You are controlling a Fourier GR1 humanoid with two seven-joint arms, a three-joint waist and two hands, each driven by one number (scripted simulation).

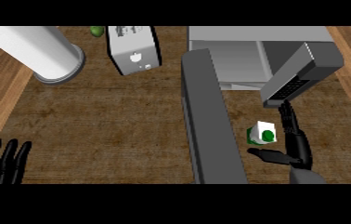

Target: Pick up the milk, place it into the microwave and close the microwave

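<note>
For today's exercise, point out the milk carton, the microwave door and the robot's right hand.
milk carton (pixel 263 131), head view, white top.
microwave door (pixel 209 121), head view, middle of the panel.
right robot hand (pixel 299 146), head view, palm.

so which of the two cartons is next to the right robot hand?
The small white-and-green milk carton, between the open microwave door and the right robot hand. The larger white carton lies far off, near the counter's back.
</note>
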